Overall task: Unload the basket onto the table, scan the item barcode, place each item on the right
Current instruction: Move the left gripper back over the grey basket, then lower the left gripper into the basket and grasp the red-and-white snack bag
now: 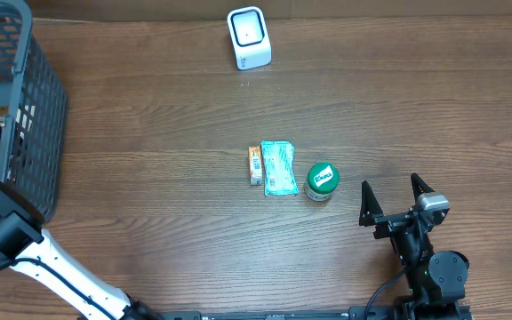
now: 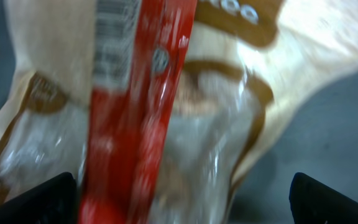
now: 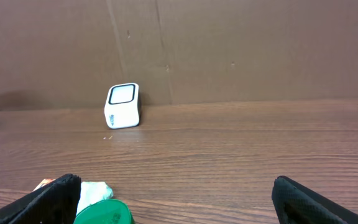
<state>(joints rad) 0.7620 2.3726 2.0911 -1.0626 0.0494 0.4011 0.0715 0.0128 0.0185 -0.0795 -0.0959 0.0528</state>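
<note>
Fingers (image 2: 39,200) of the left gripper (image 2: 179,186) stand as wide apart as they go, 1 dark tip in each lower corner of the left wrist view, and they have hold of nothing. Between and just ahead of them a plastic bag (image 2: 166,106) fills the view: clear, whitish film with brown print, a red band down it, and a patch of barcode-like lines near the top, too blurred to be sure of. Whether the tips touch the film cannot be told. The overhead view shows this arm reaching into the dark mesh basket (image 1: 34,116) at the table's left edge, so the bag lies inside it. The right gripper (image 1: 389,182) is likewise spread fully and empty, well above the front right of the wooden table (image 1: 416,107). A green-lidded jar (image 1: 322,180) sits near it to the left, then a teal packet (image 1: 279,168) and a small orange box (image 1: 255,165), the 3 in a row. The white scanner (image 1: 248,37) stands at the far edge, well apart from both grippers. As a judgement, the task is at its start: no item is gripped and none is near the scanner. What is left is to close on the bag, lift it out of the basket, carry it across and turn its barcode to the scanner's window.
</note>
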